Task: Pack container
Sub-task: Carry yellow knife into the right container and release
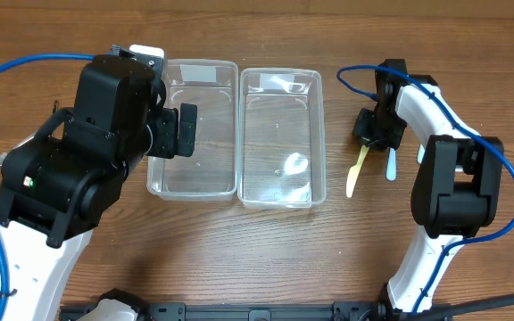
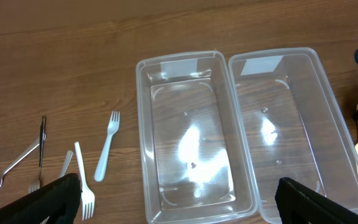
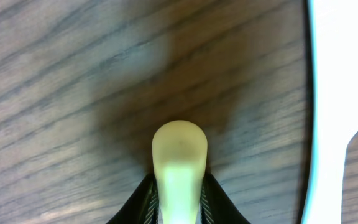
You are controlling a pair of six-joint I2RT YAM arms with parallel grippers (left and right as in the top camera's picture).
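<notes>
Two clear plastic containers stand side by side mid-table, the left one point(image 1: 193, 129) point(image 2: 191, 130) and the right one point(image 1: 280, 138) point(image 2: 284, 124), both empty. My left gripper point(image 2: 179, 196) hangs open above the left container, holding nothing. To the right of the containers, my right gripper point(image 1: 370, 134) point(image 3: 179, 208) is shut on the handle of a yellow plastic utensil point(image 1: 355, 171) point(image 3: 179, 162) that lies on the table. A pale blue utensil point(image 1: 391, 165) point(image 3: 328, 124) lies just beside it.
Left of the containers lie several forks: a white one point(image 2: 82, 177), a pale blue one point(image 2: 106, 149) and metal ones point(image 2: 17, 165). In the overhead view my left arm point(image 1: 78, 169) hides most of them. Blue cables loop beside both arms.
</notes>
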